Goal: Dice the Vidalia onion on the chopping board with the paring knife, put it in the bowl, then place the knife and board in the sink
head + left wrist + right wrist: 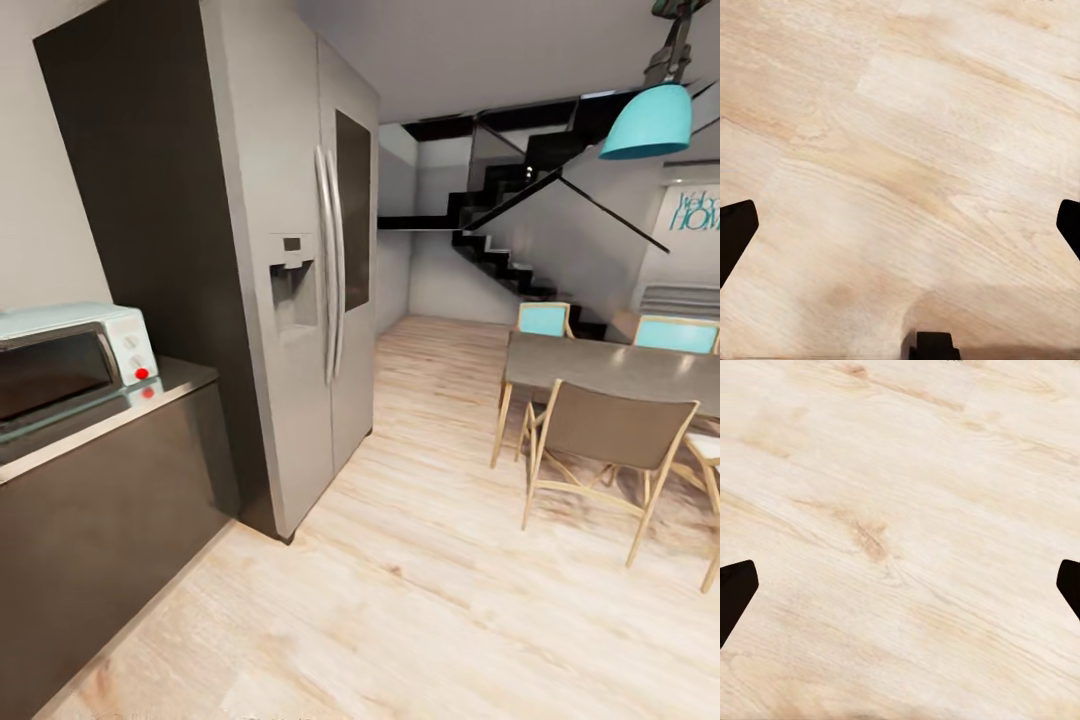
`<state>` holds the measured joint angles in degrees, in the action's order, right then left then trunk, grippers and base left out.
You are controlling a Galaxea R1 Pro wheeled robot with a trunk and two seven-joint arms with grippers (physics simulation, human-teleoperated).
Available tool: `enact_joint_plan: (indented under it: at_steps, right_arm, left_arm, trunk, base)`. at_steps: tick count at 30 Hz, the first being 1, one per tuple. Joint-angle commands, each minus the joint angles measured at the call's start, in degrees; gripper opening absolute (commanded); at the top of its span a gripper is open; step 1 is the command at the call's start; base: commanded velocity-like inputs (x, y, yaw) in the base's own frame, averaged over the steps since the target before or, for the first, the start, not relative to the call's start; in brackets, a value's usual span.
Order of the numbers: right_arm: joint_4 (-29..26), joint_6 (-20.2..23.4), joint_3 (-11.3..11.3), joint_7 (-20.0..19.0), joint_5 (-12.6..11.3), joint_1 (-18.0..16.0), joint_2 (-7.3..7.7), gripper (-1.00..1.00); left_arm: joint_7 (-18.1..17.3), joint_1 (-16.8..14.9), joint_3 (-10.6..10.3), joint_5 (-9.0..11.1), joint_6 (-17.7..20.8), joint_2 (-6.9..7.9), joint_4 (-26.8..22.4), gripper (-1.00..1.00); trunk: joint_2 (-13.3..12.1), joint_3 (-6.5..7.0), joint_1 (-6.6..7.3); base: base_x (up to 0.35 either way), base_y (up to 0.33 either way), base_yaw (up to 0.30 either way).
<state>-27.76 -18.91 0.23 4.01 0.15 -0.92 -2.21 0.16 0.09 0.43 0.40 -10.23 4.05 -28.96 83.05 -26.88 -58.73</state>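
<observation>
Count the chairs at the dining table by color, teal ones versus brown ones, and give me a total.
Teal chairs: 2
Brown chairs: 1
Total: 3
A pale edge at the frame's right side may be another chair; too cropped to tell.

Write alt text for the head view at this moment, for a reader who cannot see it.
A tall grey fridge stands beside a dark counter holding a pale blue microwave. To the right, across pale wood floor, are a dining table with chairs, a teal pendant lamp and a dark staircase.
</observation>
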Motion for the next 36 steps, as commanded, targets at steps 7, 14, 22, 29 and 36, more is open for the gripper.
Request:
enact_joint_plan:
  at_steps: [7, 14, 22, 29, 36]
  right_arm:
    - [0.03, -0.16, 0.04, 0.21, 0.02, -0.04, -0.02, 1.00]
    - [0.03, -0.16, 0.04, 0.21, 0.02, -0.04, -0.06, 1.00]
    - [0.06, -0.16, 0.10, 0.21, 0.02, -0.05, -0.08, 1.00]
    - [0.07, -0.16, 0.12, 0.21, 0.02, -0.04, -0.08, 1.00]
    - [0.90, -0.16, 0.08, 0.21, 0.02, -0.03, -0.08, 1.00]
  left_arm:
    - [0.02, 0.00, -0.02, 0.06, -2.72, 0.00, 0.99, 1.00]
    - [0.02, 0.02, -0.06, -0.02, -3.06, -0.28, 1.26, 1.00]
    - [0.02, 0.00, -0.15, -0.13, -3.29, -0.66, 1.32, 1.00]
    - [0.02, 0.00, -0.13, -0.21, -3.31, -0.70, 1.41, 1.00]
    - [0.02, 0.00, -0.08, -0.22, -3.31, -0.71, 1.57, 1.00]
  trunk:
    - [0.03, -0.05, 0.00]
    - [0.03, -0.05, 0.00]
    - [0.03, -0.05, 0.00]
    - [0.03, -0.05, 0.00]
    - [0.03, -0.05, 0.00]
  base:
    - [0.000, 0.000, 0.275]
    - [0.000, 0.000, 0.275]
    - [0.000, 0.000, 0.275]
    - [0.000, 0.000, 0.275]
    - [0.000, 0.000, 0.275]
